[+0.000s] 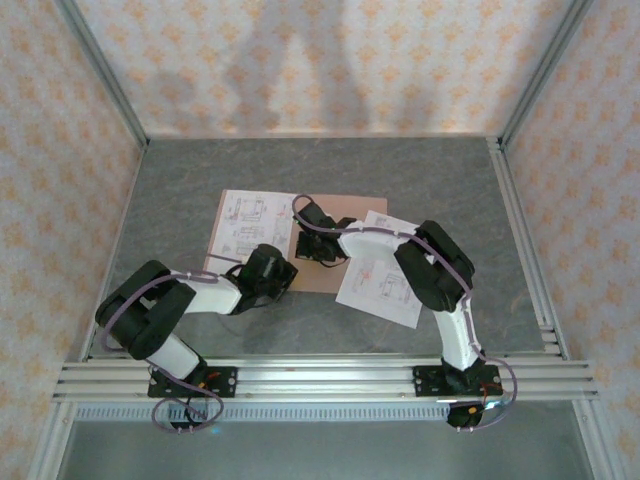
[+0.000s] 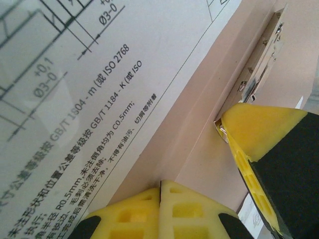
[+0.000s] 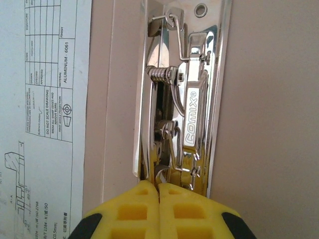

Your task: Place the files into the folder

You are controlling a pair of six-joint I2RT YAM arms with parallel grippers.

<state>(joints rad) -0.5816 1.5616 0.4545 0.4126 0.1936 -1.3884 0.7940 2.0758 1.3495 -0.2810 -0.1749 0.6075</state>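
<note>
Right claw [image 3: 158, 186] is fully shut with nothing between the fingers, tips butted against the lower end of the chrome lever clip [image 3: 182, 99]. Left claw [image 2: 160, 185] is shut too and empty, sitting low over the folder [image 2: 199, 129] just beside the edge of the drawing sheet [image 2: 75, 99]. Can't tell if it actually touches the card

Progress as I read it:
- folder lies open and flat in the middle of the surface [image 1: 330, 165], so the opening step is done
- the drawing sheet lies on the folder's left half, beside the fold. The clip is on the other side of the fold, so that sheet is inside but not clamped
- second sheet [image 1: 385, 275] is off to the right, mostly on the bare surface. Its near edge overlaps the folder's right edge. Can't tell if it's a single page or a small stack
- can't tell from here if the clip lever is up or down

Call it under halfway. Still to do: deal with the clip, get the right-hand sheet onto the folder, square both up, likely close the cover

Watch item: shut tips on a sprung chrome lever are a slip risk, and the thin card could skid on the surface when it's pushed
</note>
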